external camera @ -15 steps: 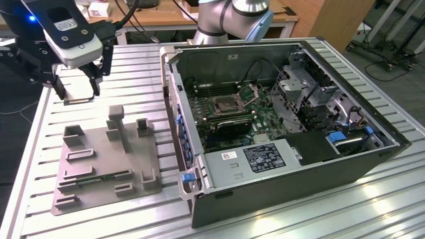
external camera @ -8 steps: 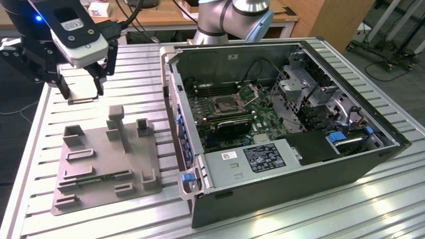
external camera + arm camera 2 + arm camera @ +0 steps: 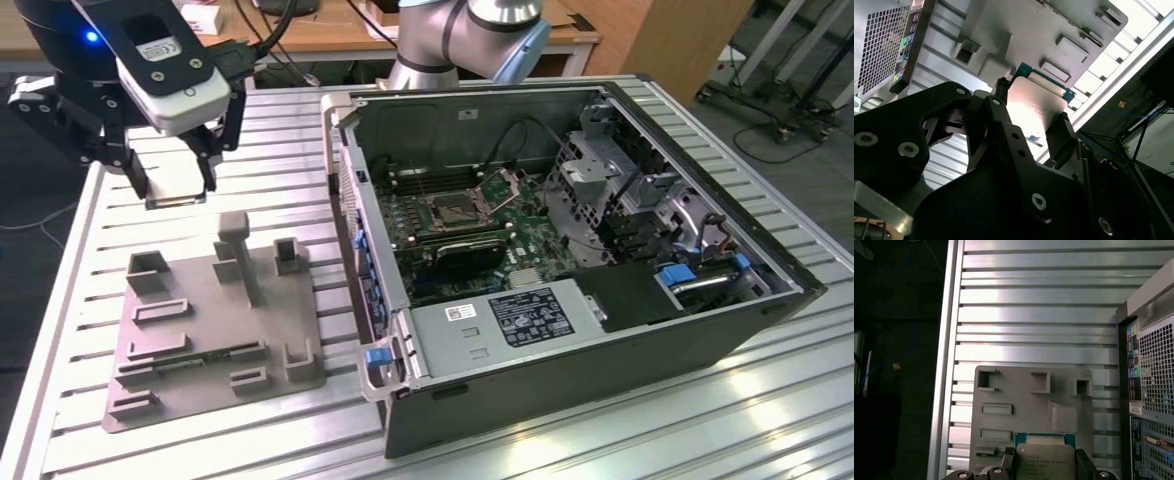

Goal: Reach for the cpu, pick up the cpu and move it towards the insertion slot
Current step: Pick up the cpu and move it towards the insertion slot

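Black fingers (image 3: 1063, 134) of my claw (image 3: 1031, 112) pinch the cpu (image 3: 1036, 100) by two opposite edges, clear of the grey fixture (image 3: 200, 330) and well apart from the slot (image 3: 447, 210) in the open case (image 3: 561, 390); I judge it light, stiff, slick-topped, fragile underneath, so edges suit.

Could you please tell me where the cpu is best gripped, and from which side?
Take the cpu by two opposite edges, coming square onto its flat top: it is a thin square plate, so only edges offer purchase. The gripper holds it so.
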Action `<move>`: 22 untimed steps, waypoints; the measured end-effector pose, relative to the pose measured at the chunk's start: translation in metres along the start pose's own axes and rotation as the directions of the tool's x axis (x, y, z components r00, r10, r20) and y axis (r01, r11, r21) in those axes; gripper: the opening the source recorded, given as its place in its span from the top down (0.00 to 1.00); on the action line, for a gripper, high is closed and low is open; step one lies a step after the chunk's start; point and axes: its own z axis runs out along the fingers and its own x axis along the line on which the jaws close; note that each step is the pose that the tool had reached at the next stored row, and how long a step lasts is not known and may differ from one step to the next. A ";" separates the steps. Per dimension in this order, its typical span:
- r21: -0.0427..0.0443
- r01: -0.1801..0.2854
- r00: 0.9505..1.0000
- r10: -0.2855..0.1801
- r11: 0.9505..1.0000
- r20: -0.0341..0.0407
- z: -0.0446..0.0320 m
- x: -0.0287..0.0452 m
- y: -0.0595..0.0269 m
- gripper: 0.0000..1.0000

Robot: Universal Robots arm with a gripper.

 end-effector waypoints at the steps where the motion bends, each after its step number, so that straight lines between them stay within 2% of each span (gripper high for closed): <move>1: 0.000 0.000 1.000 0.000 1.000 0.000 0.0000 -0.0007 0.0000 0.45; 22: 0.000 0.000 1.000 0.000 1.000 0.000 0.0000 -0.0049 -0.0001 0.45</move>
